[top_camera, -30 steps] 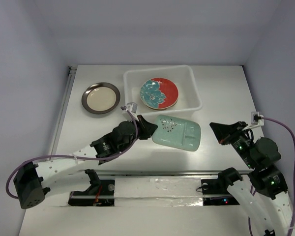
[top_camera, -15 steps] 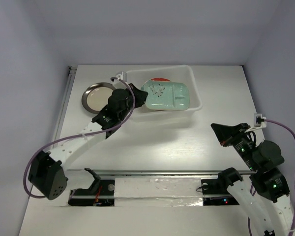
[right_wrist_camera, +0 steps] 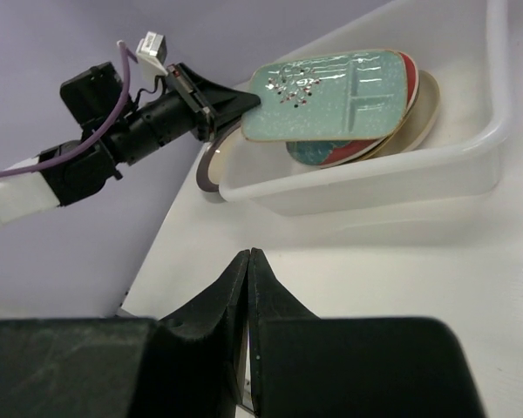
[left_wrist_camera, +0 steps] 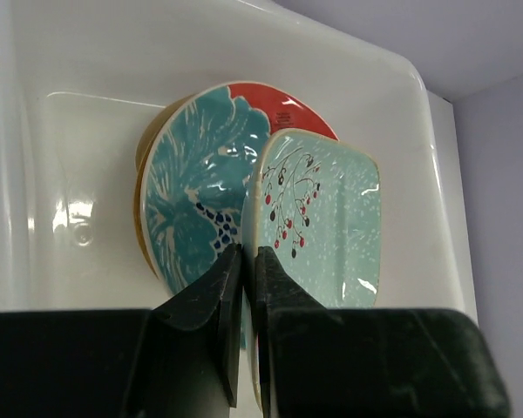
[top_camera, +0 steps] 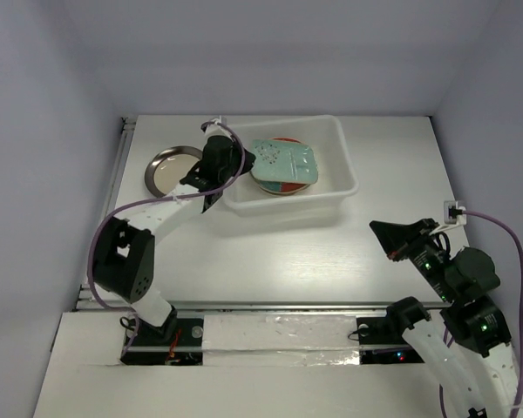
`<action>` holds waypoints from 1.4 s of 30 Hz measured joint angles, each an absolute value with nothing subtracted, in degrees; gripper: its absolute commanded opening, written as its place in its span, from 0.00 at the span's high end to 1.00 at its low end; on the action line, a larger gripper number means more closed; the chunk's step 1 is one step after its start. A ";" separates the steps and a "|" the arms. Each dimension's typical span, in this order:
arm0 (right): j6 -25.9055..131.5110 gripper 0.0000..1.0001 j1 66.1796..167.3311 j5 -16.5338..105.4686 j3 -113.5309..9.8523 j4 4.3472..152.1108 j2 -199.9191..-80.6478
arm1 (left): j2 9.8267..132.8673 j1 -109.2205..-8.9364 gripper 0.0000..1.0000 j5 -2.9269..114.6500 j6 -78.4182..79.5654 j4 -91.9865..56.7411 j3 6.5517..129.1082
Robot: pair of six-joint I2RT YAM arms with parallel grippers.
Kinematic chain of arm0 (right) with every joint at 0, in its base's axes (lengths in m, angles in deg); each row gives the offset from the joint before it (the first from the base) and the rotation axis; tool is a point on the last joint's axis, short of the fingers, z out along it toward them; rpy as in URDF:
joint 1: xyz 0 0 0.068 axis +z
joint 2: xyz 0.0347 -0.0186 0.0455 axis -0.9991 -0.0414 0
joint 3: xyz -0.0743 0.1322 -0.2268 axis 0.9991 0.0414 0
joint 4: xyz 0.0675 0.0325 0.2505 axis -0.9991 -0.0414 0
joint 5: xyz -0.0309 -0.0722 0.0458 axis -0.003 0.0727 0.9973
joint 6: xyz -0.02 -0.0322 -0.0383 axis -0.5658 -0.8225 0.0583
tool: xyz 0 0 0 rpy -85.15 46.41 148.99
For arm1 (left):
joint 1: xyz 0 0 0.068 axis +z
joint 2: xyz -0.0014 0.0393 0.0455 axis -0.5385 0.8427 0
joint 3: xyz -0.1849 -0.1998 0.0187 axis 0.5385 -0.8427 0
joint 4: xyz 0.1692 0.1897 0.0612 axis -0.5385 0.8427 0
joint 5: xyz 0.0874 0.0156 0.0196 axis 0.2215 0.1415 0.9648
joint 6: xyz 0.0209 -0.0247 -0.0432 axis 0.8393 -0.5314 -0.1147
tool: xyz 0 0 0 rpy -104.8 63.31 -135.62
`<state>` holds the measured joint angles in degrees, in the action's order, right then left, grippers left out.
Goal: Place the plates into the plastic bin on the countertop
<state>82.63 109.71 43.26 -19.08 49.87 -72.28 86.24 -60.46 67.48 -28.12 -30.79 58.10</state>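
My left gripper (top_camera: 245, 162) is shut on the near edge of the pale green rectangular plate (top_camera: 283, 160), holding it over the translucent white plastic bin (top_camera: 344, 159). In the left wrist view my left gripper (left_wrist_camera: 249, 254) pinches that plate (left_wrist_camera: 331, 218), which hangs above the red-and-teal plate (left_wrist_camera: 196, 200) lying in the bin (left_wrist_camera: 87, 131). The dark-rimmed cream round plate (top_camera: 167, 170) sits on the countertop (top_camera: 314, 252) left of the bin. My right gripper (top_camera: 376, 230) is shut and empty, high over the countertop at the right; the right wrist view shows it (right_wrist_camera: 248, 254) facing the bin (right_wrist_camera: 401, 174).
Pale lavender walls (top_camera: 44, 131) enclose the countertop. A tan plate edge (right_wrist_camera: 429, 104) shows under the red-and-teal plate (right_wrist_camera: 349, 150) in the bin. A metal rail (top_camera: 279, 306) runs along the near edge by the arm bases.
My left gripper carried the pale green plate from the countertop in front of the bin up and over into the bin, above the red-and-teal plate. My right arm barely moved.
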 measured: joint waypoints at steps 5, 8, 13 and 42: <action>82.68 0.95 109.71 43.59 -18.44 50.01 -72.28 | 92.41 -59.76 1.00 67.26 -28.12 -31.38 62.36; 82.70 0.95 109.71 43.61 -18.44 50.09 -72.28 | 95.23 -59.56 1.00 67.46 -28.16 -32.64 63.41; 82.85 0.95 109.71 43.68 -18.36 50.12 -72.28 | 97.37 -59.43 0.83 68.94 -28.21 -32.80 63.54; 83.77 0.94 109.69 46.26 -14.64 54.66 -71.45 | 59.18 -52.20 1.00 82.03 -28.18 -32.29 38.12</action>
